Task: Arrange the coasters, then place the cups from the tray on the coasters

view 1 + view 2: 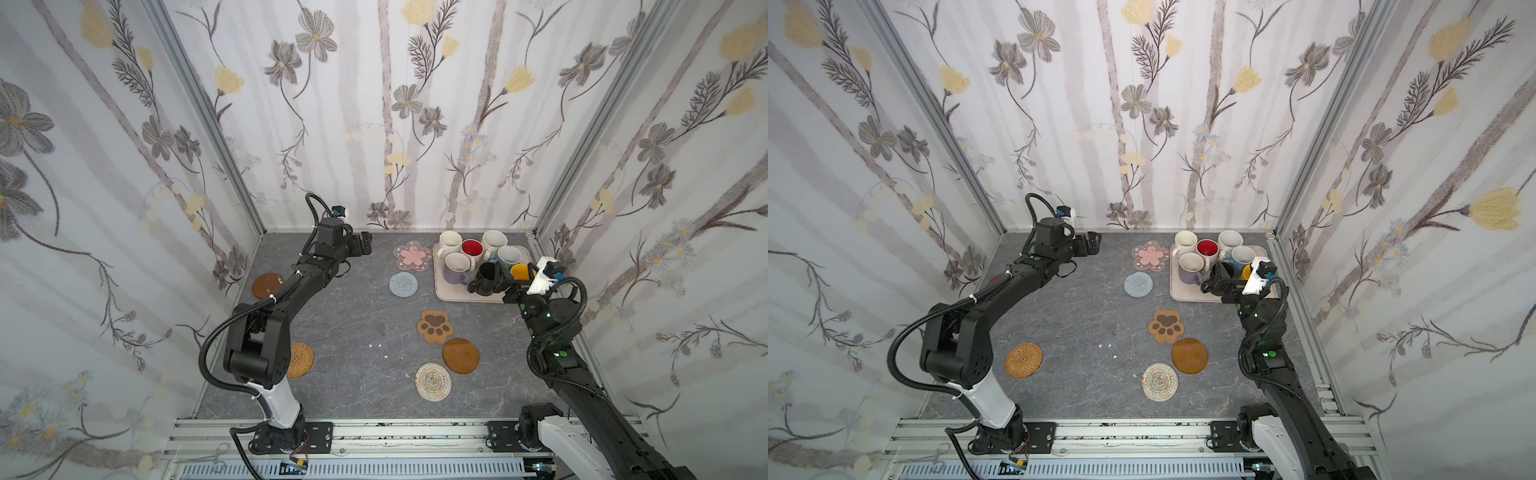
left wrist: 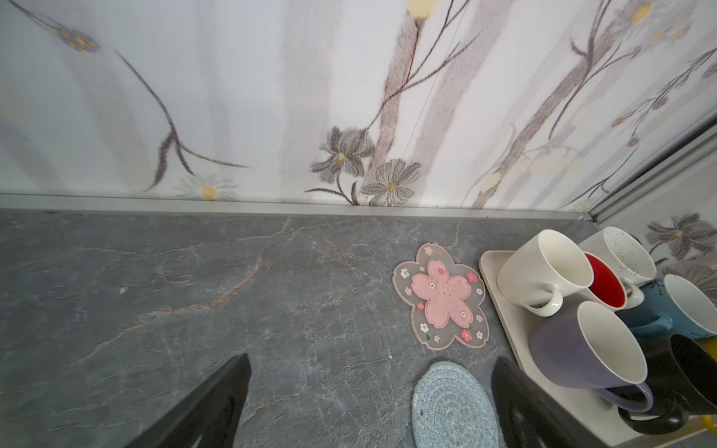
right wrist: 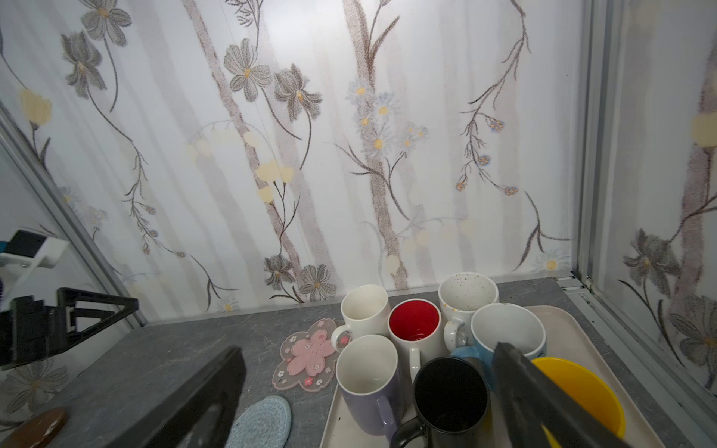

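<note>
The beige tray (image 1: pixel 453 294) at the back right holds several cups: two cream-white (image 1: pixel 450 242), one red inside (image 1: pixel 472 248), light blue (image 1: pixel 509 255), lavender (image 3: pixel 368 384), black (image 3: pixel 450 395) and yellow (image 3: pixel 582 388). My right gripper (image 3: pixel 366 349) hangs open over the tray's front; one finger is beside the yellow cup, and the black and lavender cups lie between the jaws. Coasters lie on the table: pink flower (image 1: pixel 412 256), grey-blue woven (image 2: pixel 454 407), paw (image 1: pixel 434 326), brown disc (image 1: pixel 461 355), pale woven (image 1: pixel 433 381), orange rattan (image 1: pixel 300 360). My left gripper (image 2: pixel 372 360) is open and empty, left of the flower coaster.
A second brown disc (image 1: pixel 266 285) lies by the left wall, partly behind my left arm. Patterned walls close in the grey stone table (image 1: pixel 357 316) on three sides. Small white specks (image 1: pixel 376 345) sit mid-table.
</note>
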